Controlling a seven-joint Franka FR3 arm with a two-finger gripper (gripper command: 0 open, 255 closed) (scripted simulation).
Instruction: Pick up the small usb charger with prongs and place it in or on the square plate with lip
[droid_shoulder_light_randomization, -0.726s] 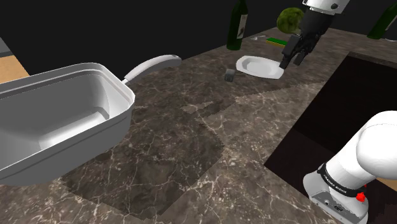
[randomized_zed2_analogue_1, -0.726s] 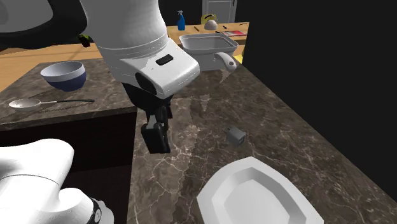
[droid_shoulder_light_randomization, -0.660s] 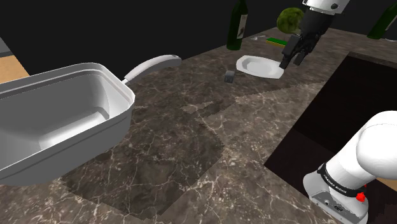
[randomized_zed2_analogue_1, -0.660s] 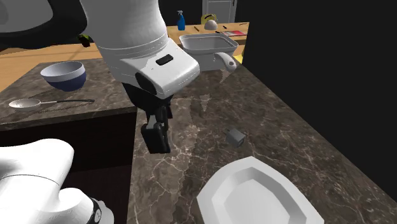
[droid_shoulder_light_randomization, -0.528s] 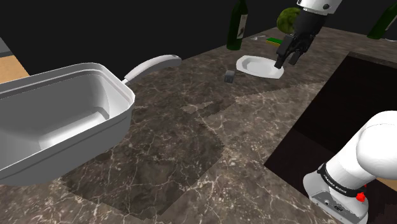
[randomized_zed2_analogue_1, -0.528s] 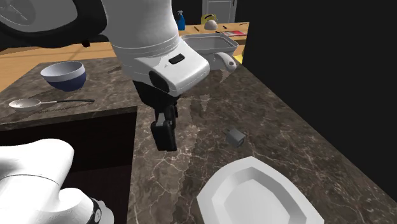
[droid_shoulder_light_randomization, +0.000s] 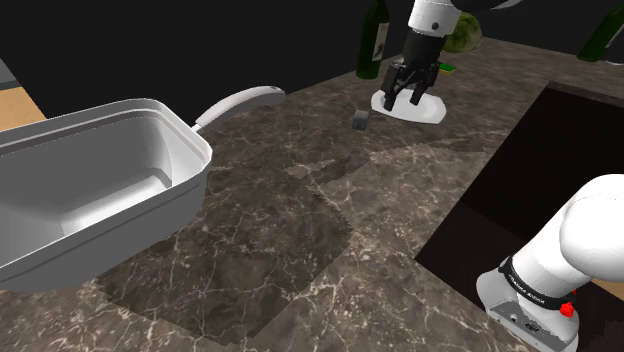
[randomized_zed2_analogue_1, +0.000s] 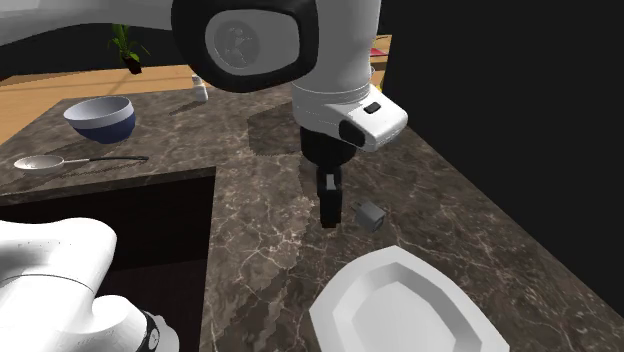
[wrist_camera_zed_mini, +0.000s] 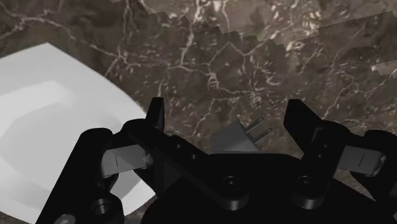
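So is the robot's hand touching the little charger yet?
Apart. The wrist view shows the charger lying between the open gripper fingers, with the white plate on the left and bare counter on the right.

dark marble counter (droid_shoulder_light_randomization: 330, 200), tan wood (randomized_zed2_analogue_1: 100, 85) beyond, black area (randomized_zed2_analogue_1: 500, 100) behind

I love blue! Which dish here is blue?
The round bowl near the spoon, blue outside; the square plate and the big pan show no blue.
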